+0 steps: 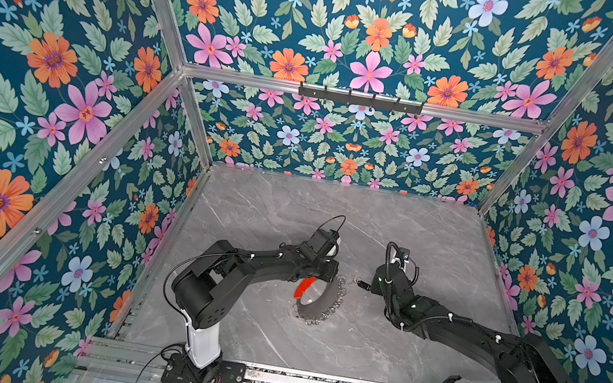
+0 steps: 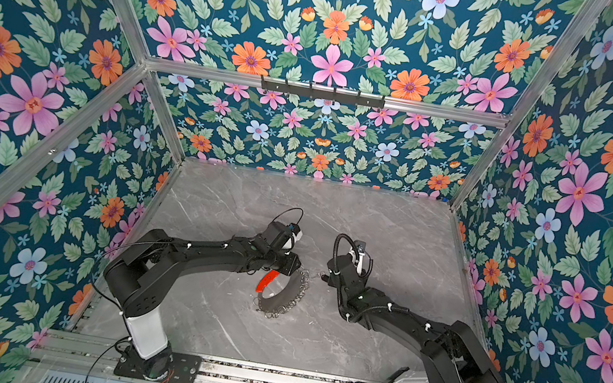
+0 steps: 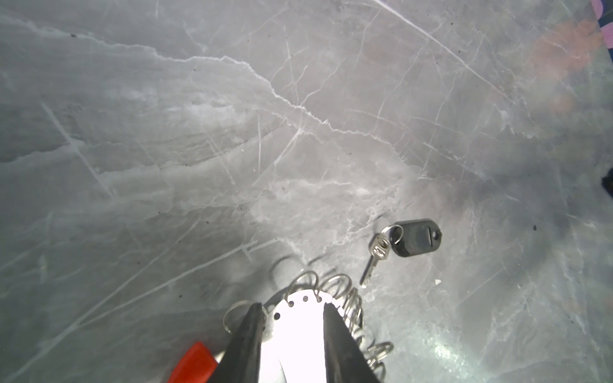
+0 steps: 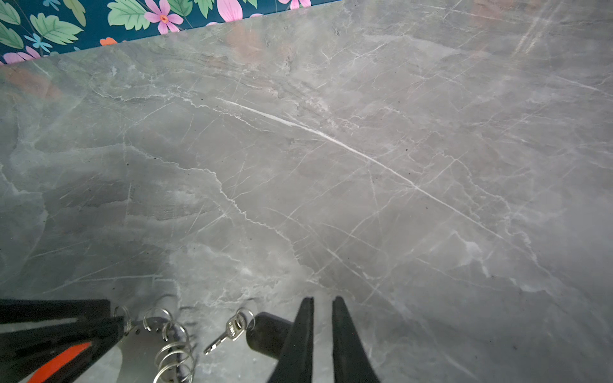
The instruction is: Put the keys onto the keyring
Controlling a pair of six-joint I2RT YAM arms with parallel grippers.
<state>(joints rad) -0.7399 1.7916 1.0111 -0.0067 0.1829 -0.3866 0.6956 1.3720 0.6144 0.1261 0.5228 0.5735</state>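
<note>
Keys (image 3: 416, 237) lie on the surface (image 3: 298, 132) between the left end effector (image 3: 291, 305), apart over the keyring (image 3: 295, 335), and the right end effector (image 4: 322, 300), nearly together, empty.

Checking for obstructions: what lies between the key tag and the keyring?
Just the silver key attached to the key tag, pointing at the keyring; otherwise bare table, clearest in the left wrist view.

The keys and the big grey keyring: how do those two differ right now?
The keys are small, a black tag with one silver key; the keyring is a far larger grey disc fringed with silver loops. The keys lie flat and free on the table; the keyring looks tilted up, its rim between the fingers of the left gripper. Both carry silver split rings.
</note>
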